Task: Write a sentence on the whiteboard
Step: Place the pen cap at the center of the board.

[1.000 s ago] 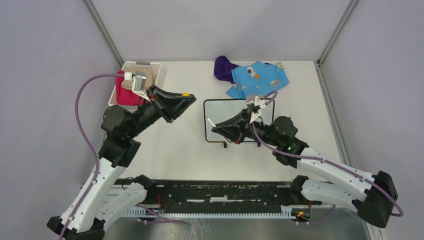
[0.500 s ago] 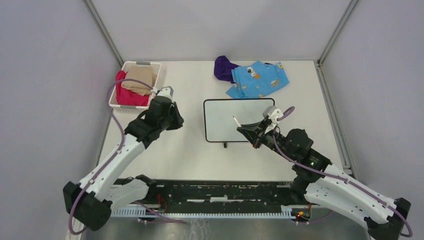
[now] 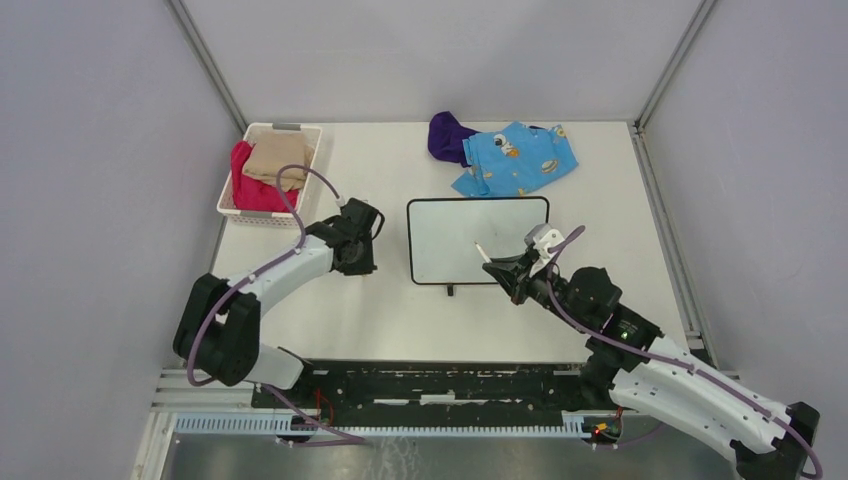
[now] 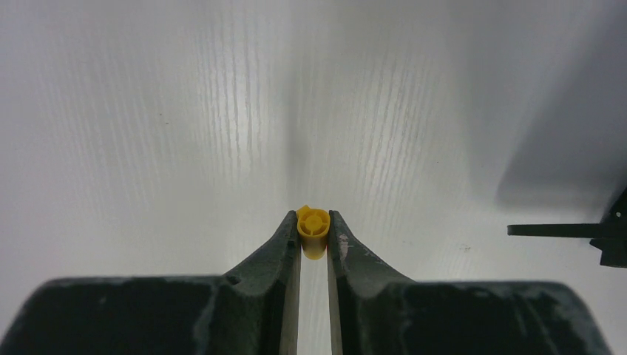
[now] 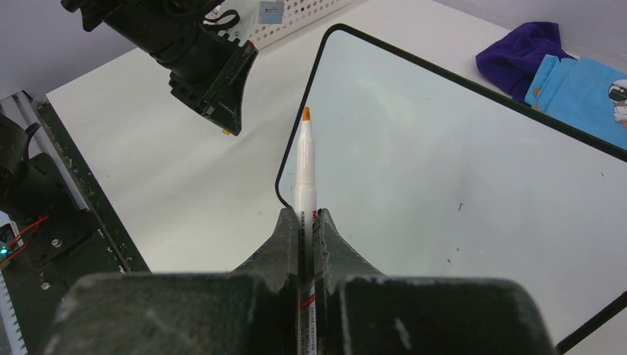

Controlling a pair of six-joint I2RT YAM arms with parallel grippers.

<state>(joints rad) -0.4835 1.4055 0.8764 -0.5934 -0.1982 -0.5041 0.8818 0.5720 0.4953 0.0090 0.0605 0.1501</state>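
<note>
The whiteboard (image 3: 445, 230) lies flat at mid-table, its black-framed surface (image 5: 444, 148) blank; the sentence is not in view. My right gripper (image 3: 497, 262) hovers over the board's near right part, shut on a white marker (image 5: 304, 166). The marker's uncapped orange tip (image 3: 478, 245) points left and sits above the board. My left gripper (image 3: 360, 262) points down at the table just left of the board. It is shut on a small yellow marker cap (image 4: 313, 225), and its dark fingers (image 5: 222, 96) show beyond the board's left edge.
A white basket (image 3: 312, 135) holding red and tan cloths stands at the far left. A blue patterned cloth (image 3: 515, 155) and a purple cloth (image 3: 450, 135) lie behind the board. One black board foot (image 3: 450, 290) sticks out at the near edge.
My left arm has swung down from beside the basket to the table left of the board, still holding the cap. My right gripper has carried the marker rightward above the board.
</note>
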